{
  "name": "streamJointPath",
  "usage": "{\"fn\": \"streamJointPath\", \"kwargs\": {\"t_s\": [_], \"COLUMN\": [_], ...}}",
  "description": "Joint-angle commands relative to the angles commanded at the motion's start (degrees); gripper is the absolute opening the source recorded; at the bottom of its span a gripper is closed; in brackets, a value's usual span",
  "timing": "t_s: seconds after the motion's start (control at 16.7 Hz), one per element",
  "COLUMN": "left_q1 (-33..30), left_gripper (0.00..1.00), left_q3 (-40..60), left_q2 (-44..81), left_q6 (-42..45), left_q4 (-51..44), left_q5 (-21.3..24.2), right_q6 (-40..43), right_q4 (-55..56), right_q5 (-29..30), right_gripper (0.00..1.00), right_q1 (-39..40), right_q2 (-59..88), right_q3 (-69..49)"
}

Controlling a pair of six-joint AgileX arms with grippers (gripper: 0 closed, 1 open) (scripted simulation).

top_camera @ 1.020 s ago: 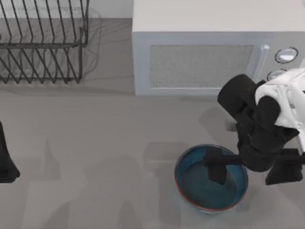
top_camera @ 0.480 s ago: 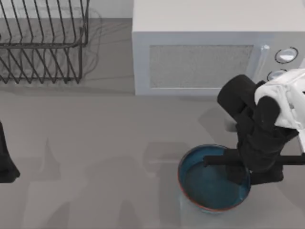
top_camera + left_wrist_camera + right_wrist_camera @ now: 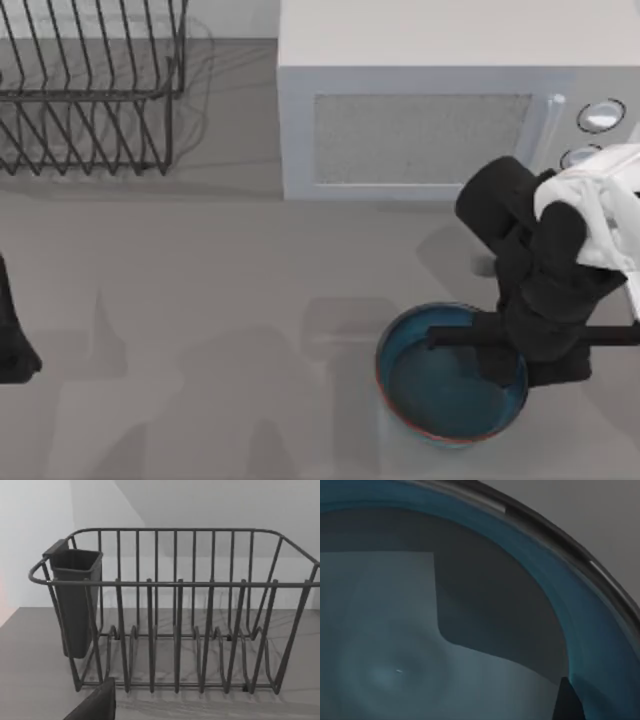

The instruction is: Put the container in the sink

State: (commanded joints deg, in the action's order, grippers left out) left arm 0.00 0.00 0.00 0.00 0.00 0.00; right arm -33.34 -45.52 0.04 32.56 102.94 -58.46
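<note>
Round, deep blue shiny container (image 3: 445, 385) sits on flat grey surface (image 3: 200, 300), near white boxy microwave (image 3: 440, 110). Right gripper (image 3: 505, 365) at its right rim; jaws' grip: cannot tell. Left arm parked at left edge.

The container (image 3: 440, 390) is a round, deep bowl glazed dark blue, with a thin reddish-brown rim; it sits upright and open on the grey surface in the lower right of the top view, below the middle of the frame's right half; its inside holds nothing loose; in the right wrist view its smooth blue-grey inner wall (image 3: 470, 630) curves up to a brighter blue band beneath the rim.
</note>
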Motion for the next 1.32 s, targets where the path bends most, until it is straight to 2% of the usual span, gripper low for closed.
{"fn": "streamJointPath", "kwargs": {"t_s": [0.36,0.72,0.9,1.32], "left_q1": [0.00,0.00,0.00,0.00], "left_gripper": [1.00,1.00,1.00,1.00], "left_q3": [0.00,0.00,0.00,0.00], "left_q2": [0.00,0.00,0.00,0.00], "left_q6": [0.00,0.00,0.00,0.00], "left_q4": [0.00,0.00,0.00,0.00], "left_q5": [0.00,0.00,0.00,0.00], "right_q6": [-0.03,0.06,0.33,0.39], "right_q4": [-4.28,-25.52,-32.56,-34.03], "right_q5": [0.05,0.02,0.02,-0.01], "right_gripper": [0.00,0.00,0.00,0.00], "right_q1": [0.17,-0.05,-0.27,-0.15], "right_q2": [-0.74,-4.50,-6.85,-7.57], "right_q3": [-4.13,-18.85,-24.95,-26.38]}}
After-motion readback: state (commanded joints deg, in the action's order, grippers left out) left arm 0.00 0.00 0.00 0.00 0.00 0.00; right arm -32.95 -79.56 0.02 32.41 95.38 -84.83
